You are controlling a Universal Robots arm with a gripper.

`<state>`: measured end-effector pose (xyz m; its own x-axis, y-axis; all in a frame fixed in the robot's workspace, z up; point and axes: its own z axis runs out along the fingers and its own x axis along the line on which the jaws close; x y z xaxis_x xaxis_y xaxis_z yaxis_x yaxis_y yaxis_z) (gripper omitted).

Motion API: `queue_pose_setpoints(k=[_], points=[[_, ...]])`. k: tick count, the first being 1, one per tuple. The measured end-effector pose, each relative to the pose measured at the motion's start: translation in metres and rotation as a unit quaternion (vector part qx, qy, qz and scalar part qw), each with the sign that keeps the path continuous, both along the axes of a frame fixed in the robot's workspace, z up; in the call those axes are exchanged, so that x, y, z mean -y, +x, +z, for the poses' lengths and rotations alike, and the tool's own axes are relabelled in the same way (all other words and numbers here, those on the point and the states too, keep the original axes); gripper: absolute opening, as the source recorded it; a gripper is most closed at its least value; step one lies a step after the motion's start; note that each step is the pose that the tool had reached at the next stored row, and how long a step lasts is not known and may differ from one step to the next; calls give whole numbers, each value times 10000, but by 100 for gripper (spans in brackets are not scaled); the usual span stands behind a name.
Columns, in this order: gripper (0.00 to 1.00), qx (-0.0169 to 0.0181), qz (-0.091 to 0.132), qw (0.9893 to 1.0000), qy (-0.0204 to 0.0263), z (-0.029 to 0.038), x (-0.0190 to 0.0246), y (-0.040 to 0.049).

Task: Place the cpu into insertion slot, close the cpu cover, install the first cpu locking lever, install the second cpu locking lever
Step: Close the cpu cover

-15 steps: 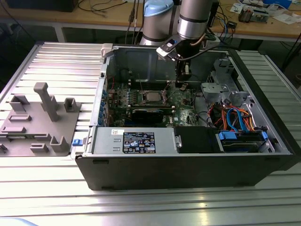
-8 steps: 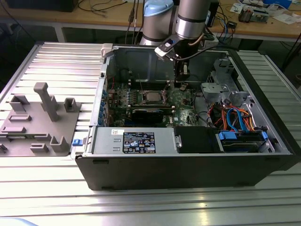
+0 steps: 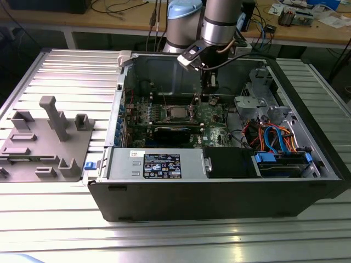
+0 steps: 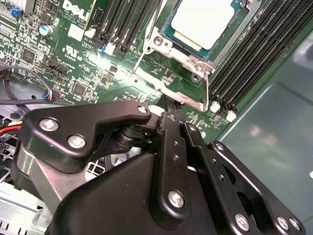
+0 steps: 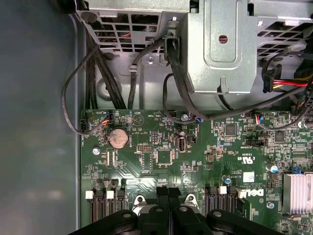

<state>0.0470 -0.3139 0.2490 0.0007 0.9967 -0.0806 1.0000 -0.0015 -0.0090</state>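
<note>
The cpu (image 4: 203, 19), with its pale silver top, lies in the insertion slot (image 4: 168, 90) on the green board; in the exterior view the cpu (image 3: 176, 113) sits mid-case. The cpu cover (image 4: 182, 51), a silvery frame, lies flat around it. A thin wire locking lever (image 4: 145, 46) stands raised at one side of the socket, and another lever (image 4: 208, 90) at the opposite side. My gripper (image 4: 171, 104) is shut, fingers pressed together, with its tip at the socket's corner bracket. The gripper (image 3: 211, 98) hangs just to the exterior view's right of the socket, and its joined fingertips (image 5: 163, 193) hover over the board.
Long memory slots (image 4: 244, 63) flank the socket. A black graphics card (image 3: 173, 131) lies in front of it, then the power supply (image 3: 159, 163). A drive cage with blue and orange cables (image 3: 274, 137) fills the case's right. A grey fixture tray (image 3: 44, 142) stands outside, left.
</note>
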Motion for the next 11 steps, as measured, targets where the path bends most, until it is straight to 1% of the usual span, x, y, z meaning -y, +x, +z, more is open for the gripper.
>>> queue_pose_setpoints(k=[11], points=[[11,0,0,10000,0,-3,0,-49]])
